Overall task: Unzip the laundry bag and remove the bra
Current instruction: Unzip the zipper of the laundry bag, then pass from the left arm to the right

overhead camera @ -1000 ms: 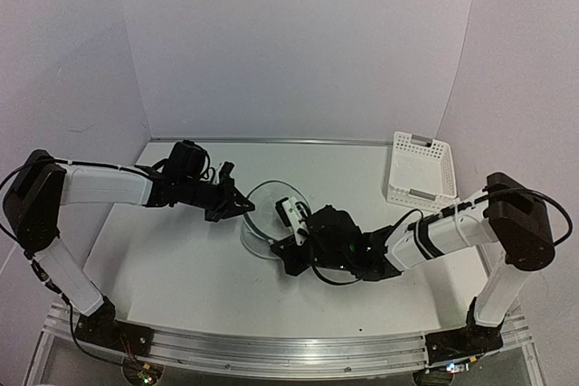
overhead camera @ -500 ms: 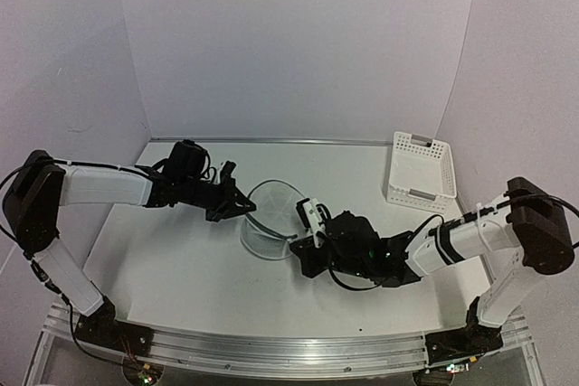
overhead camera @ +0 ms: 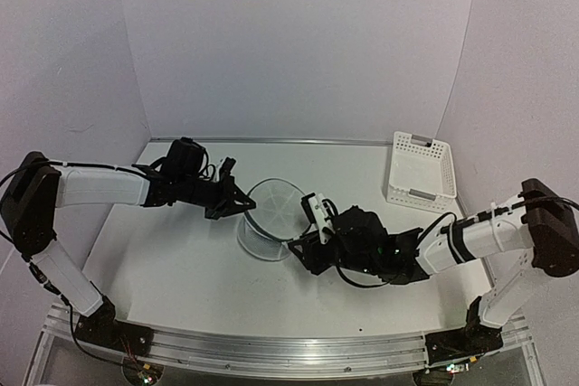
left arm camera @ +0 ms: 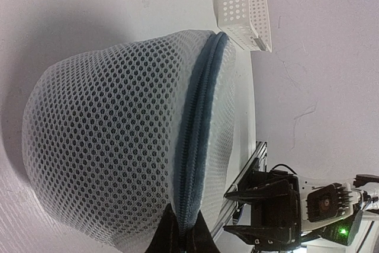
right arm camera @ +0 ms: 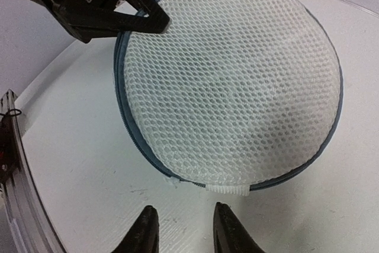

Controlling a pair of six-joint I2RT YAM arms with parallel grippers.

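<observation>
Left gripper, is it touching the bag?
Touching. The left wrist view shows the left gripper pinched shut on the bag, with mesh running right into its fingertips.

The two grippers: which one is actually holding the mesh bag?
The left gripper, the one pinched shut on the blue zip rim of the laundry bag. The right gripper hangs just clear of the bag, jaws apart, holding nothing.

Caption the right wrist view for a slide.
Open right claw faces the mesh laundry bag, its rim pinched by the left claw.
</observation>
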